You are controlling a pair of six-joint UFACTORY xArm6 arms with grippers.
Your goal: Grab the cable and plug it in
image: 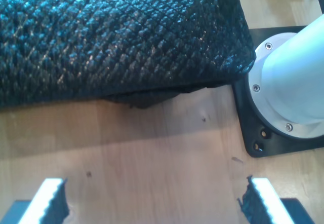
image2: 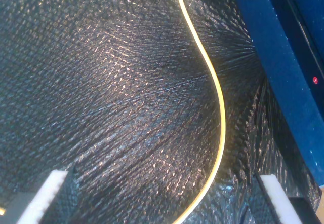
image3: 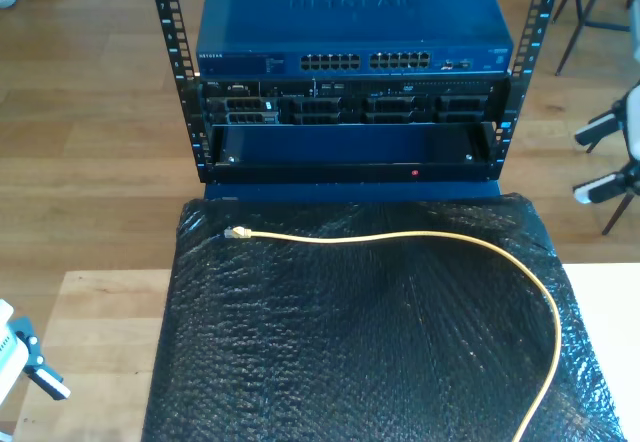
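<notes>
The pale yellow cable [image3: 400, 234] lies loose on a black bubble-textured mat [image3: 340, 352]. Its clear plug [image3: 235, 233] rests near the mat's far corner at the exterior view's left. From there it arcs across and down toward the exterior view's right. In the second wrist view the cable [image2: 220, 107] curves over the mat between the fingers of my second gripper [image2: 164, 196], which is open and above it, not touching. My first gripper [image: 152, 201] is open over bare wood beside the mat's edge [image: 126, 46], with nothing between its fingers.
A rack holds a blue network switch [image3: 350, 22] with rows of ports [image3: 365, 62] behind the mat. A white arm base [image: 298, 82] on a black plate stands on the wooden table [image: 152, 148]. Gripper parts show at the exterior view's right edge [image3: 605, 157] and lower left [image3: 30, 362].
</notes>
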